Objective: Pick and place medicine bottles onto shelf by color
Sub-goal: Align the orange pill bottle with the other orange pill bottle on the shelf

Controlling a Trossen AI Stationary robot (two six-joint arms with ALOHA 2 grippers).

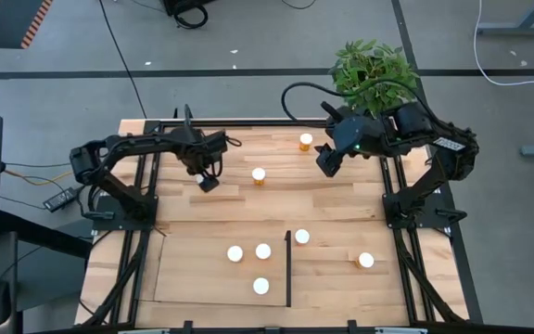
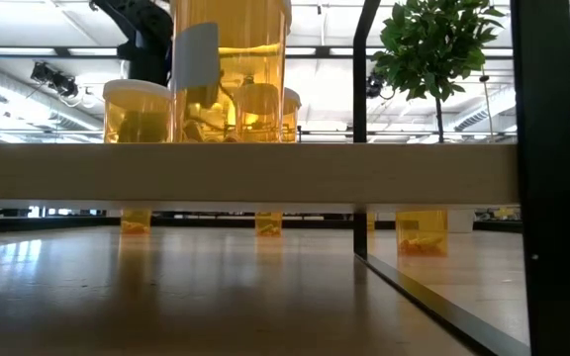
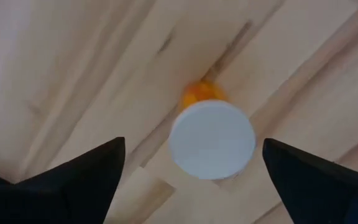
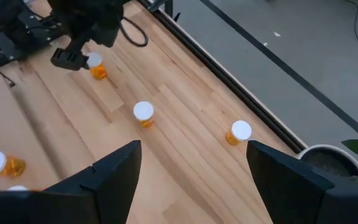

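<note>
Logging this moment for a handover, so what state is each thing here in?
left hand: open, poised above an upright capped bottle
right hand: open, holding nothing, raised over the table's far side
three bottles on the shelf: upright, caps on
bottle mid-table: upright, capped
bottle right of the black strip: upright, capped

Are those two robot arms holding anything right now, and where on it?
Nothing is held. The left gripper hangs open above a bottle, its fingers apart from the cap. The right gripper is open and empty.
</note>
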